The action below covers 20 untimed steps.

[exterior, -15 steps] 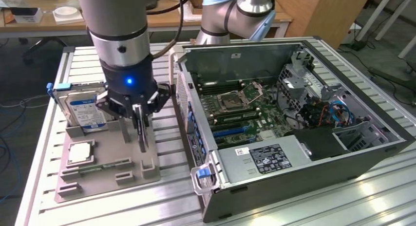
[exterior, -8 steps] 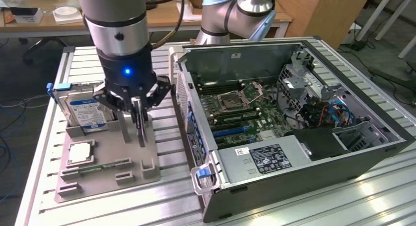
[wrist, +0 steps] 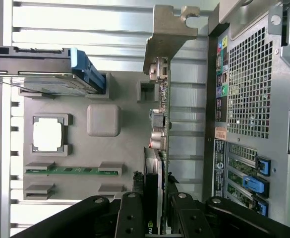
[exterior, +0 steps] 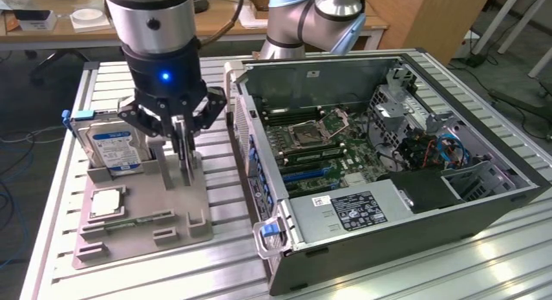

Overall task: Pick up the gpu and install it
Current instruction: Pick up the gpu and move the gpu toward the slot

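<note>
**Operator:** What does each view contribute?

**Technician:** The exterior view shows the gripper [exterior: 183,154] above the grey fixture [exterior: 203,206] on the worktop [exterior: 61,183], closed partway onto the gpu [exterior: 185,174]. The wrist view shows the card edge-on, pinched between the black fingers [wrist: 130,218], with the case's perforated rear panel [wrist: 249,84] alongside.

**Operator:** Describe the gpu.

**Technician:** It is a thin dark board standing on edge, with a silver end bracket [wrist: 167,34]. It sits along the fixture edge nearest the computer case [exterior: 405,203]. Whether it is clear of its slot cannot be told.

**Operator:** What surrounds it?

**Technician:** A hard drive [exterior: 108,145] stands upright at the fixture's opposite edge. A processor [exterior: 105,203] lies flat and a memory stick [exterior: 129,220] stands on edge in the fixture nearby. The case's rear wall stands between the card and the motherboard [exterior: 337,151].
</note>
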Motion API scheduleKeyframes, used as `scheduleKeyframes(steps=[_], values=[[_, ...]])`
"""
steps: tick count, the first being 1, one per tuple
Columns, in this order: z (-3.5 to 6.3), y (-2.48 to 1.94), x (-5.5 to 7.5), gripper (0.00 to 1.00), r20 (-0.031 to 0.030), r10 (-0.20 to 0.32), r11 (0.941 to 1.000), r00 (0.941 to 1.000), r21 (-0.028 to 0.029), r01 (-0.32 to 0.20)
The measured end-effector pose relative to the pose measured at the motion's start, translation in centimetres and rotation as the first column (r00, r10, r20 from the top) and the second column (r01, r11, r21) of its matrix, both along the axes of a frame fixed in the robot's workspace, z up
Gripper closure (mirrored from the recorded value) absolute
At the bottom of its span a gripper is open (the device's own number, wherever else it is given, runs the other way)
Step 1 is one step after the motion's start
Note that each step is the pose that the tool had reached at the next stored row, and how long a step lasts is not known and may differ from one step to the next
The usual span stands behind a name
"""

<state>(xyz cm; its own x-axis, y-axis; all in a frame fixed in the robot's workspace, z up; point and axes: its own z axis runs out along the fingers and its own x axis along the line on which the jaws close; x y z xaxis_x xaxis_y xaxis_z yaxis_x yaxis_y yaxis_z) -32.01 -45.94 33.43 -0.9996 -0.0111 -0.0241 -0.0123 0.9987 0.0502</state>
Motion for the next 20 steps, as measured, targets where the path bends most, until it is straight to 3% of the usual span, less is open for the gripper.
scheduleKeyframes(steps=[8, 20], values=[[2.01, -0.02, 0.0, 0.73, 0.0000, 0.000, 1.0000, 1.0000, 0.0045, 0.000], [5.04, -0.02, 0.0, 0.73, 0.0000, 0.000, 1.0000, 1.0000, 0.0066, 0.000]])
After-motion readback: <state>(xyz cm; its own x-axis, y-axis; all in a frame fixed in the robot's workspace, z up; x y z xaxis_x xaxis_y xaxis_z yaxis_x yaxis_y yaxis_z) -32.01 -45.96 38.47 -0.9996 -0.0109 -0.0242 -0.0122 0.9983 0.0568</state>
